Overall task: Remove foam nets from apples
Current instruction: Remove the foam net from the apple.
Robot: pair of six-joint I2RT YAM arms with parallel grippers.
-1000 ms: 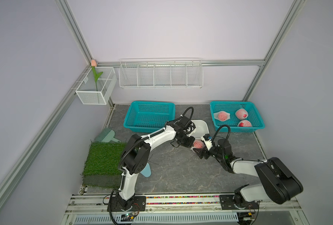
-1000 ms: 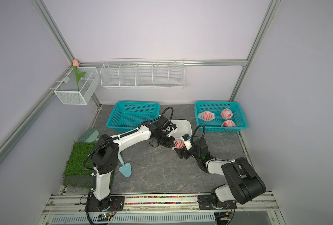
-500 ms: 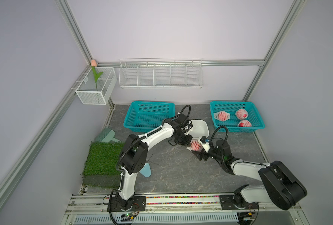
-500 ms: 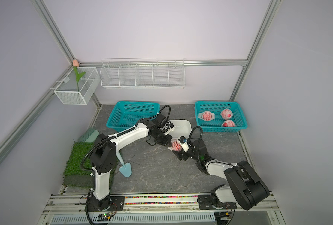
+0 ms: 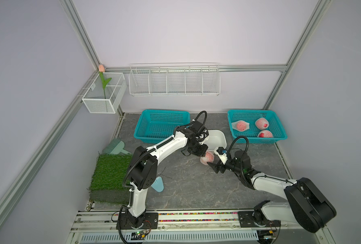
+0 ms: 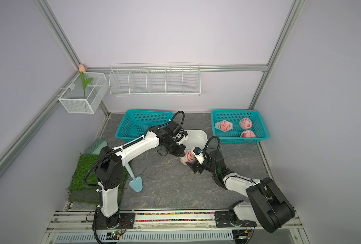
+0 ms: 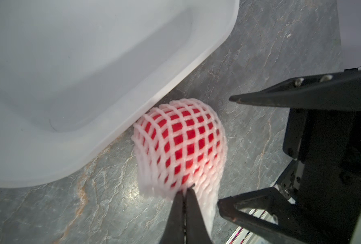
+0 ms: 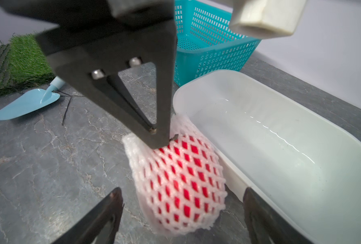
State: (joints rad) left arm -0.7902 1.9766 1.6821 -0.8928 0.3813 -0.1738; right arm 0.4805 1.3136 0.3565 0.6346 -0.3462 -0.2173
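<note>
One apple (image 5: 207, 158) (image 6: 188, 157) in a white foam net (image 7: 181, 143) (image 8: 181, 177) hangs from my left gripper above the grey table, in front of the white tub. My left gripper (image 5: 202, 151) (image 6: 182, 153) (image 7: 184, 190) is shut, pinching the net's loose edge at one end of the apple. My right gripper (image 5: 214, 159) (image 6: 193, 161) (image 8: 182, 194) is open, with a finger on either side of the apple's other end and a gap on both sides. Three more netted apples (image 5: 240, 125) (image 5: 261, 123) (image 5: 265, 134) lie in the right teal basket (image 5: 257, 141).
The white tub (image 5: 217, 137) (image 8: 281, 147) stands just behind the apple. A second teal basket (image 5: 161, 124) with nothing visible in it sits at the back left. A turf mat (image 5: 109, 173), a blue trowel (image 5: 158, 187) and a green brush (image 5: 115, 146) lie to the left.
The netted apple and both grippers have shifted a little to the left along the tub. The left gripper has stayed shut on the net, the right open.
</note>
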